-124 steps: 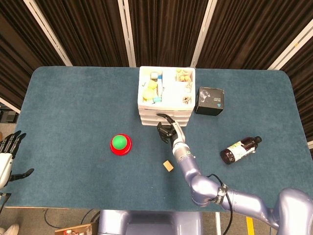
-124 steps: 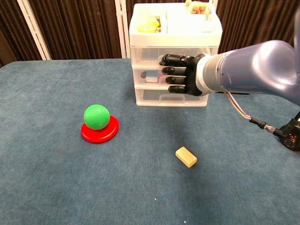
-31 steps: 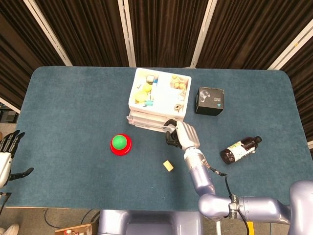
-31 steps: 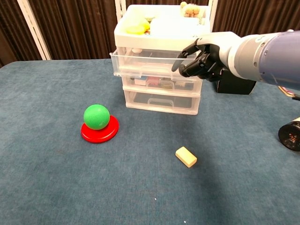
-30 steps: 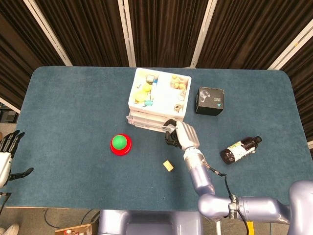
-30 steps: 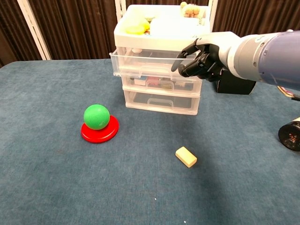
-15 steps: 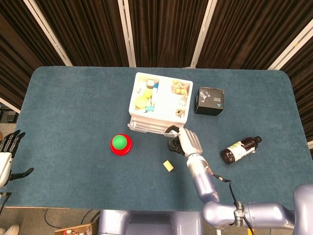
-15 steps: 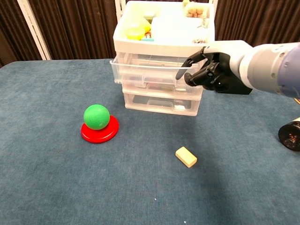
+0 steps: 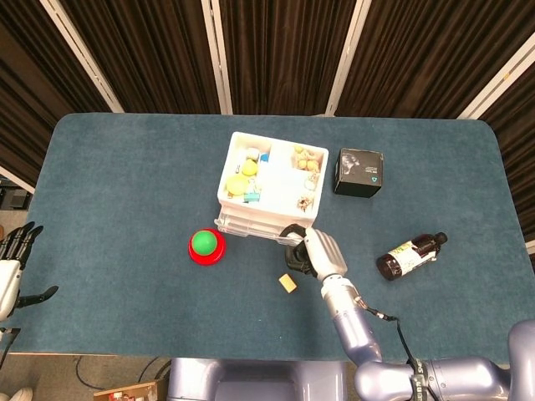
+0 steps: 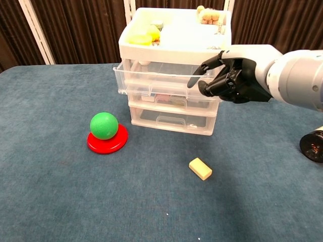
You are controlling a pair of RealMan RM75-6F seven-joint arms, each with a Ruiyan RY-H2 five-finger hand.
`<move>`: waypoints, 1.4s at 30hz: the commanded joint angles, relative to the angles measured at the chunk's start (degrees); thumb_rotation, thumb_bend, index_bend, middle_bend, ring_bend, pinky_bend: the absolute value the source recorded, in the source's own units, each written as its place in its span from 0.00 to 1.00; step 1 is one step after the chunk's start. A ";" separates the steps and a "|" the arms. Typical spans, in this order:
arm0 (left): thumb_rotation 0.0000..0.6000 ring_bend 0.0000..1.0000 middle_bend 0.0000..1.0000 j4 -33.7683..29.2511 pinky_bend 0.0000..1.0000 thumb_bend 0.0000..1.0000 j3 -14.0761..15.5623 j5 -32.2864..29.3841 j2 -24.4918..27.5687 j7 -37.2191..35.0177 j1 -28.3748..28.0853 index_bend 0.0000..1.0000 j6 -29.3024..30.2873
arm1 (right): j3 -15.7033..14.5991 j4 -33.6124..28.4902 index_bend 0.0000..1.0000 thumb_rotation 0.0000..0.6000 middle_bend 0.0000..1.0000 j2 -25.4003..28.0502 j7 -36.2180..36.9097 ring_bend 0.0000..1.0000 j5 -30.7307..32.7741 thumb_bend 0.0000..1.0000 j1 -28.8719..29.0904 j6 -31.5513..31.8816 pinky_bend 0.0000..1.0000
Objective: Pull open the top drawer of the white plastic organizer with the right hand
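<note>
The white plastic organizer (image 9: 266, 180) (image 10: 174, 38) stands mid-table, turned a little askew, with an open tray of small items on top. Its clear top drawer (image 10: 156, 75) (image 9: 248, 226) sticks out a short way past the two lower drawers. My right hand (image 10: 229, 75) (image 9: 306, 251) is at the drawer's right front corner, fingers curled onto its front with one finger stretched along it. My left hand (image 9: 12, 263) hangs off the table's left edge, fingers spread, holding nothing.
A green ball (image 10: 104, 125) (image 9: 205, 242) sits on a red disc (image 10: 107, 143) left of the organizer. A tan block (image 10: 200, 168) (image 9: 287, 283) lies in front. A black box (image 9: 359, 172) stands right of the organizer, and a brown bottle (image 9: 410, 254) lies further right.
The whole organizer has slid toward me and turned with the right hand's pull. The top drawer now juts out slightly further, and the hand has drawn back toward me.
</note>
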 commanded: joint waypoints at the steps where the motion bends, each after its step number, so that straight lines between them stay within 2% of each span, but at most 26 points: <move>1: 1.00 0.00 0.00 -0.03 0.11 0.01 -0.03 -0.10 0.06 -0.13 -0.01 0.05 -0.08 | -0.16 -0.40 0.39 1.00 0.87 0.01 0.19 0.81 0.13 0.63 -0.26 -0.13 0.95; 12: 1.00 0.00 0.00 -0.13 0.11 0.01 -0.03 -0.27 0.08 0.05 -0.12 0.05 -0.37 | -0.56 -1.85 0.25 1.00 0.87 0.39 -0.27 0.81 -0.43 0.63 -0.33 -0.76 0.95; 22: 1.00 0.00 0.00 -0.17 0.11 0.01 -0.05 -0.38 0.13 0.10 -0.20 0.05 -0.55 | -1.76 -4.45 0.26 1.00 0.87 1.85 -1.19 0.81 -0.57 0.63 -0.89 -0.55 0.95; 42: 1.00 0.00 0.00 -0.38 0.11 0.01 -0.20 -1.08 0.09 0.49 -0.30 0.05 -0.98 | -5.78 -10.32 0.28 1.00 0.87 4.82 0.87 0.81 -5.73 0.63 -4.75 0.27 0.95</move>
